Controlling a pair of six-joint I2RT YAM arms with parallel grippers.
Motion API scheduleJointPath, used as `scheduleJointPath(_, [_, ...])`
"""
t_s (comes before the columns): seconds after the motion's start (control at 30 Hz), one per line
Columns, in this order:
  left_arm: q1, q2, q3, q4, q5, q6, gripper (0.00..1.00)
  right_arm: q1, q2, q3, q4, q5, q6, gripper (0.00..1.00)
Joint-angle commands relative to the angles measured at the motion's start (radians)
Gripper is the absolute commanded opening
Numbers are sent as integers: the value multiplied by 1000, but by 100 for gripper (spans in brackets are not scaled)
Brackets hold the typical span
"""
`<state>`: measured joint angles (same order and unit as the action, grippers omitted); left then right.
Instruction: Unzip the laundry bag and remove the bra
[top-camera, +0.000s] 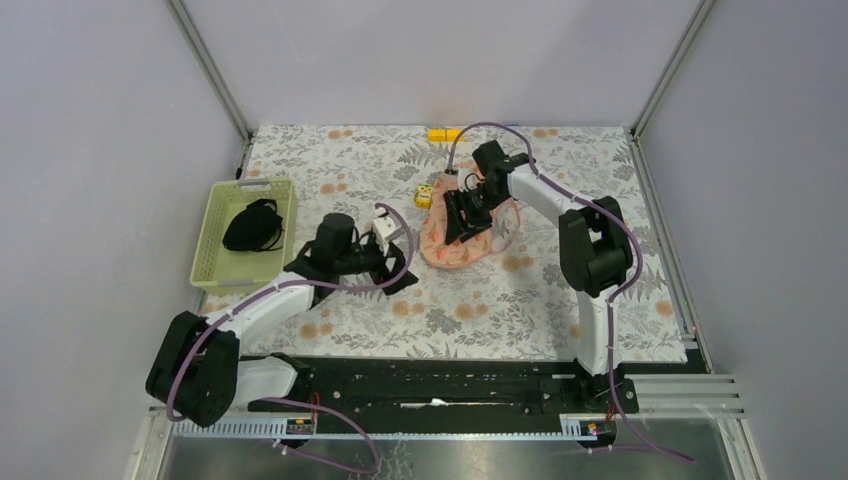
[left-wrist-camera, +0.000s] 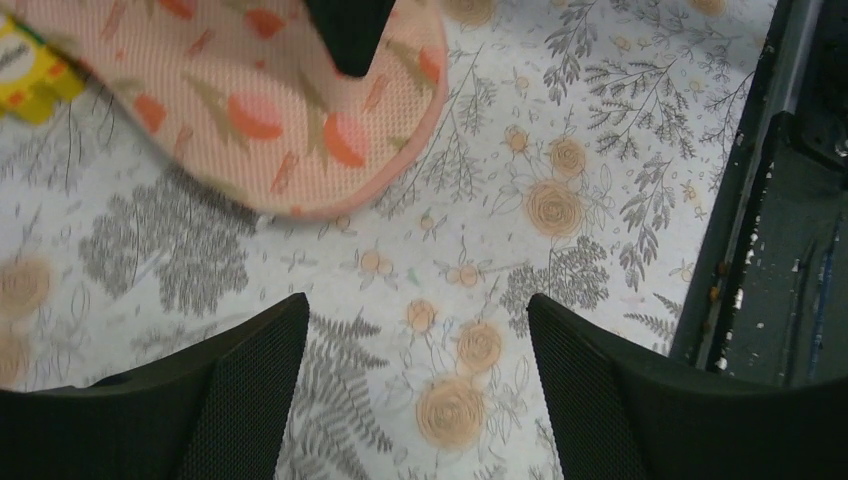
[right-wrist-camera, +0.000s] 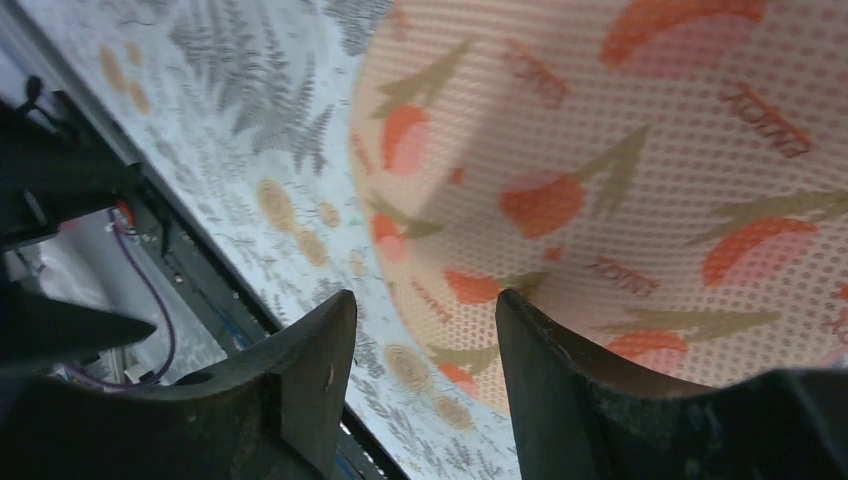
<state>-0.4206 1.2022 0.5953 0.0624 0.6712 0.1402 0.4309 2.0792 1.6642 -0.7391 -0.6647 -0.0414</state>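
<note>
The laundry bag (top-camera: 452, 243) lies flat on the floral table cover, salmon with red-orange motifs and a pink piped rim. My right gripper (top-camera: 466, 226) hangs low over its top. In the right wrist view the bag (right-wrist-camera: 620, 170) fills the upper right, and its rounded edge runs behind the gap of the open right gripper (right-wrist-camera: 425, 315). My left gripper (top-camera: 404, 263) stands open just left of the bag. In its own view the left gripper (left-wrist-camera: 415, 325) has only floral cover between its fingers, and the bag (left-wrist-camera: 260, 110) lies beyond the tips. The bra is hidden.
A pale green basket (top-camera: 214, 245) at the left holds a black garment (top-camera: 252, 226). A small yellow cube (top-camera: 424, 195) sits by the bag's far left end, and a yellow block (top-camera: 444, 134) lies at the back edge. The black base rail (top-camera: 430, 385) runs along the front.
</note>
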Motion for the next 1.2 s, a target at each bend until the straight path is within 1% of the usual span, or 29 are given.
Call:
scheduleJointPath(0.0, [-78, 68, -10, 240, -59, 59, 78, -6, 46, -12, 2, 131, -22, 59])
scheduleJointPath(0.03, [-91, 84, -14, 267, -70, 72, 75, -6, 55, -16, 1, 165, -21, 58])
scheduleJointPath(0.13, [-121, 134, -23, 323, -90, 110, 66, -8, 70, -37, 1, 200, -24, 55])
scheduleJointPath(0.2, [-137, 153, -39, 356, -101, 135, 62, -9, 79, -52, 2, 217, -28, 52])
scheduleJointPath(0.37, [-161, 180, -84, 406, -124, 225, 52, -29, 100, -106, 27, 244, -48, 48])
scheduleJointPath(0.5, [-167, 203, -89, 428, -131, 256, 47, -40, 118, -133, 35, 251, -76, 48])
scheduleJointPath(0.57, [-180, 216, -80, 431, -159, 266, 44, -40, 127, -141, 33, 253, -93, 48])
scheduleJointPath(0.8, [-204, 275, -82, 509, -258, 274, 40, -80, 128, -167, -7, 252, -179, 48])
scheduleJointPath(0.93, [-205, 296, -84, 567, -319, 259, 42, -92, 106, -192, -38, 265, -242, 48])
scheduleJointPath(1.03, [-205, 298, -81, 561, -296, 285, 44, -92, 86, -211, -55, 272, -290, 48])
scheduleJointPath(1.17, [-205, 340, -57, 559, -265, 356, 46, -92, 83, -208, -59, 271, -308, 49])
